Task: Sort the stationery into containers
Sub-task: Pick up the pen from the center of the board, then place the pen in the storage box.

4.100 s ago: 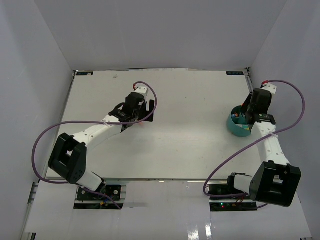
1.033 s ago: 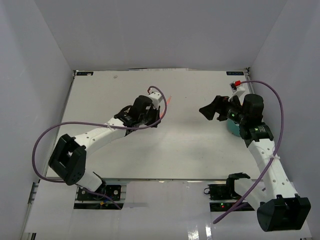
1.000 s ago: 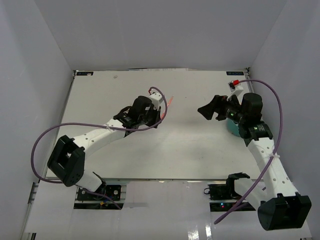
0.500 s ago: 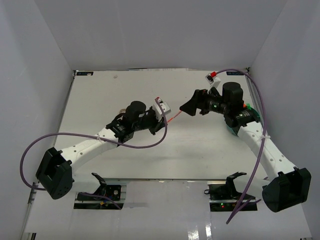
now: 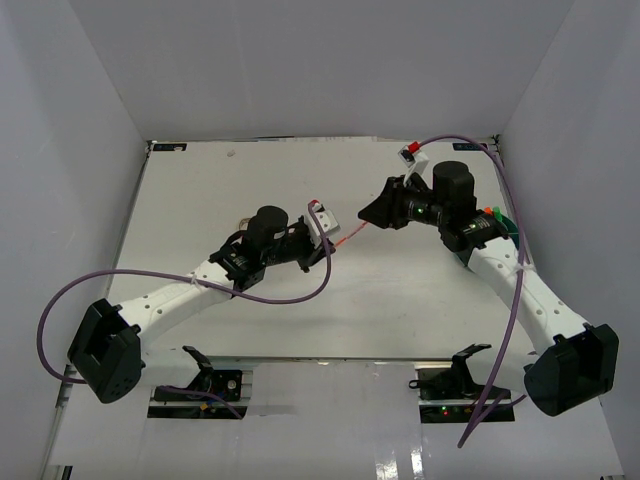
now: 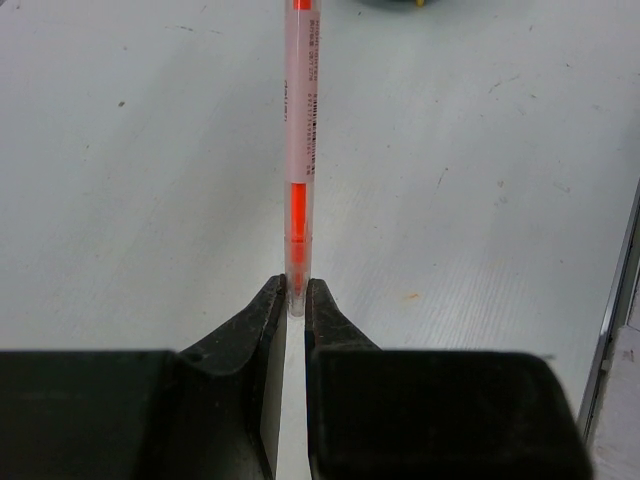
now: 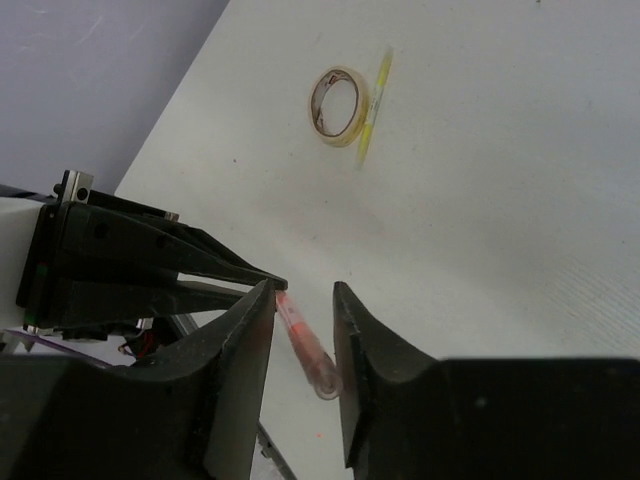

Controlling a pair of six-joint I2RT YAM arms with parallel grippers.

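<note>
The pen (image 6: pixel 300 150) is being held above the bench (image 5: pixel 250 180), the left end effector (image 6: pixel 297 295) pinching one end so the other is poking between the narrow, not yet clamping jaws of the right end effector (image 7: pixel 303 292), probably for passing to the cup (image 5: pixel 511 230) at the right.

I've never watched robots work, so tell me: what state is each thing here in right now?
Pink pen: in the air, held at one end.
Left gripper: shut on the pen's end.
Right gripper: open, fingers either side of the pen's free end.
Beige ring: lying flat on the table.
Yellow pen: lying beside the ring.
Teal cup: mostly hidden behind the right arm.
</note>
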